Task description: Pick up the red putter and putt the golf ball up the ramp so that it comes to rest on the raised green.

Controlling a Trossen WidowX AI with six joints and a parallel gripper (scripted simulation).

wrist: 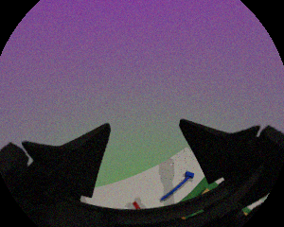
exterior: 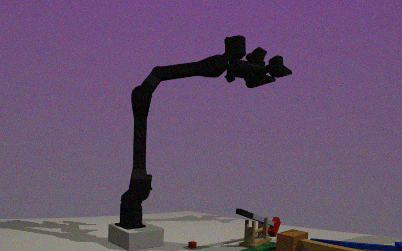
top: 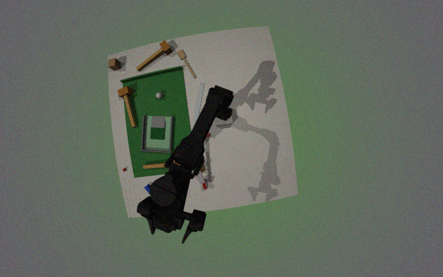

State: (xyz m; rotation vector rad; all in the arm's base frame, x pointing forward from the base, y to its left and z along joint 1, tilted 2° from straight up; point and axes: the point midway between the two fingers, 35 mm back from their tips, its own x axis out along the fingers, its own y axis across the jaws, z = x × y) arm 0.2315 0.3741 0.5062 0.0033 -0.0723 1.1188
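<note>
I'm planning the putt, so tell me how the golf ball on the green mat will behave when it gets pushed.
The ball is round and sits loose on the flat mat, so it will likely roll at a light tap. It looks small beside the wooden mallet, so probably light. Nothing visibly borders the mat except a raised rail at its far edge, so a hard push may send it off.

Three wooden mallets (top: pixel 154 55) (top: pixel 186 63) (top: pixel 127 104) lie near the table's far left corner, one resting on green felt. A wooden cube (top: pixel 114 63) sits in the corner itself. A small red block (top: pixel 124 169) lies near the left edge.
</note>
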